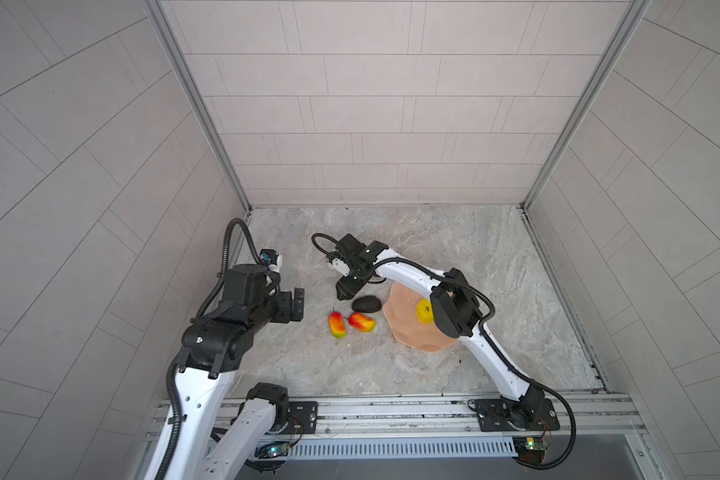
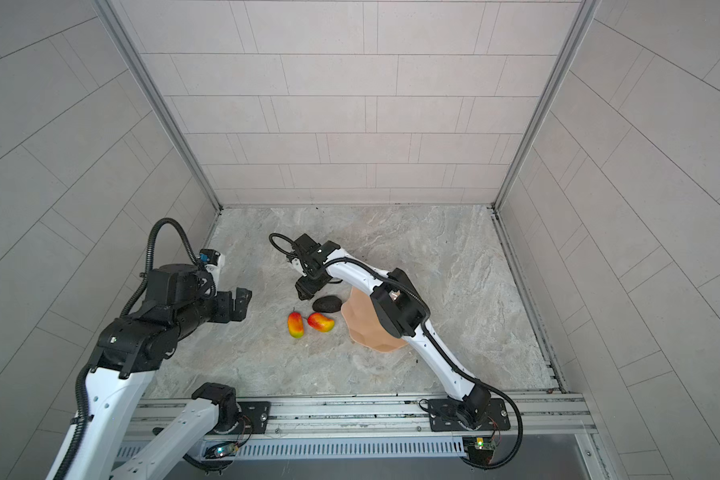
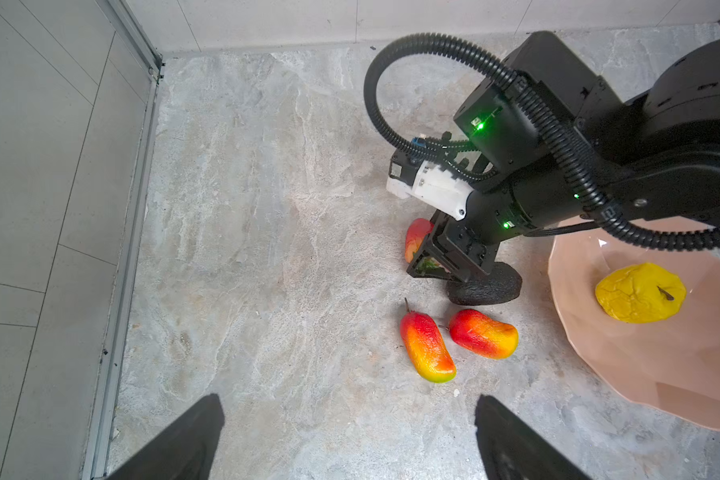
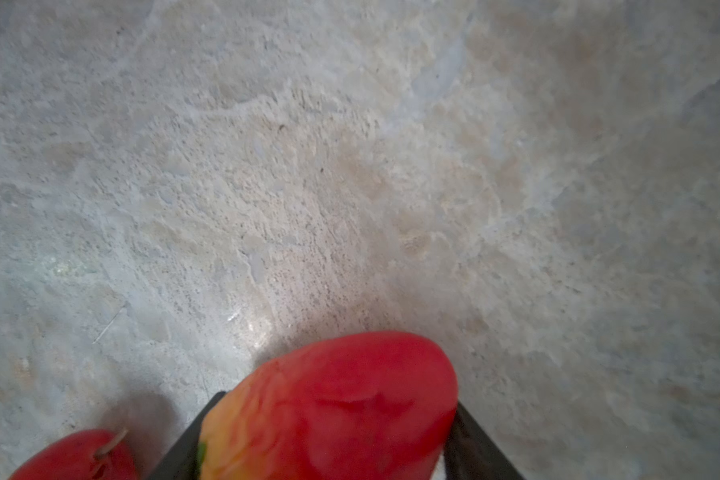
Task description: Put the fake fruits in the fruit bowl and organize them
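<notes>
My right gripper [image 4: 339,403] reaches down left of the fruit bowl [image 1: 408,332], its fingers on both sides of the red-yellow fruit [image 3: 415,237] on the stone floor. The fruit [image 4: 350,374] fills the gap between them. The dark avocado [image 1: 366,304] lies right beside that gripper [image 1: 344,293]. Two red-yellow mangoes [image 1: 337,325] [image 1: 361,322] lie side by side nearer the front. A yellow wrinkled fruit [image 3: 641,293] rests inside the peach-pink bowl [image 3: 641,365]. My left gripper [image 3: 348,401] hangs open and empty, left of the mangoes.
Tiled walls close in the stone floor on three sides. A metal rail [image 1: 391,411] with both arm bases runs along the front. The right arm's elbow [image 1: 454,307] hangs over the bowl and hides part of it.
</notes>
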`<state>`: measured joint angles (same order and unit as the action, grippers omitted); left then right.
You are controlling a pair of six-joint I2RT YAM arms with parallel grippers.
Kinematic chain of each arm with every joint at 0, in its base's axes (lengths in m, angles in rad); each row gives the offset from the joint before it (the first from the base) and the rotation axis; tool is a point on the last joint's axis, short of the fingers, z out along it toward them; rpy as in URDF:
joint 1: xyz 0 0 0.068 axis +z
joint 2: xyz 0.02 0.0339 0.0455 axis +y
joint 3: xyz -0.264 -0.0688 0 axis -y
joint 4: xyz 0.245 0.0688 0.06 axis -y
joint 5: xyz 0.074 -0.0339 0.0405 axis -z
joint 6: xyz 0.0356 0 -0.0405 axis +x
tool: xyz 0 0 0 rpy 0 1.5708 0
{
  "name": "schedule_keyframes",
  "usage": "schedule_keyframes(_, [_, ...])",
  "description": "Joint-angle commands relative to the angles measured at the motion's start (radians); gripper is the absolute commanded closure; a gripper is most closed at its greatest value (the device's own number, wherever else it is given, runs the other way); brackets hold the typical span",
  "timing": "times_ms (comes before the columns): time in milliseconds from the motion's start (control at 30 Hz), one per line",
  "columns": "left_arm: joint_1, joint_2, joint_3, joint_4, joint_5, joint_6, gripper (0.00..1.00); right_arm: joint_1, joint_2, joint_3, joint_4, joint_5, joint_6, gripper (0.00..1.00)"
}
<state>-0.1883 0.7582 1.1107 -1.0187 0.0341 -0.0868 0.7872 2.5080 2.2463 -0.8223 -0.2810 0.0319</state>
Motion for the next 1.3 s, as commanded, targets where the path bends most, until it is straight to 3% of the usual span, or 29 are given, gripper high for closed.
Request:
schedule_keyframes(0, [0.000,0.003,0.021,-0.004,0.005,0.015,0.00,0.003,0.013,0.040,-0.017,-0.012,-0.011,0.46])
schedule_keyframes(200, [-0.001,0.000,0.032,-0.012,0.003,0.018,0.00,0.003,-0.014,0.065,-0.062,-0.012,-0.021,0.66])
schedule_keyframes(367, [0.000,0.000,0.037,-0.010,0.004,0.016,0.00,0.003,-0.130,0.021,-0.101,0.019,-0.050,0.69])
schedule_keyframes(700, [0.000,0.004,0.041,0.003,0.021,0.019,0.00,-0.018,-0.615,-0.484,0.051,0.125,-0.075,0.70])
schedule_keyframes(933, [-0.001,0.012,0.045,0.006,0.034,0.015,0.00,-0.037,-0.831,-0.717,0.076,0.235,-0.053,0.70])
schedule_keyframes(1267, [0.000,0.012,0.026,0.015,0.040,0.027,0.00,-0.062,-1.018,-1.006,0.152,0.271,0.009,0.70])
